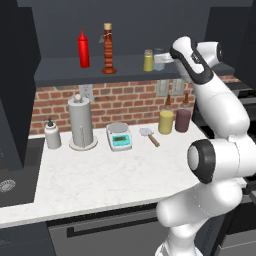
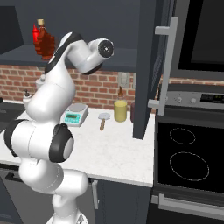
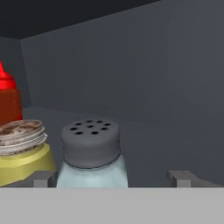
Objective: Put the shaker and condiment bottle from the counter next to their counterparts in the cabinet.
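The pale blue-grey shaker (image 3: 90,153) with its dark grey cap stands on the cabinet (image 1: 60,67) shelf, right of the yellow-olive shaker (image 3: 22,151). My gripper (image 3: 113,178) is open with the shaker (image 1: 158,55) between its fingers; the fingertips (image 3: 181,177) stand apart from it. In the left base view the gripper (image 1: 165,60) reaches onto the shelf's right part. The ribbed reddish-brown condiment bottle (image 1: 108,49) stands upright on the shelf beside the red squeeze bottle (image 1: 83,49). The yellow-olive shaker (image 1: 148,60) is further right. The condiment bottle (image 2: 42,41) also peeks out behind my arm.
On the counter (image 1: 100,175) stand a soap dispenser (image 1: 52,134), a paper towel holder (image 1: 82,122), a scale (image 1: 119,136), a pizza cutter, a yellow jar (image 1: 166,121) and a dark red jar (image 1: 183,120). An open cabinet door (image 2: 148,65) and a stove (image 2: 188,157) lie to the right.
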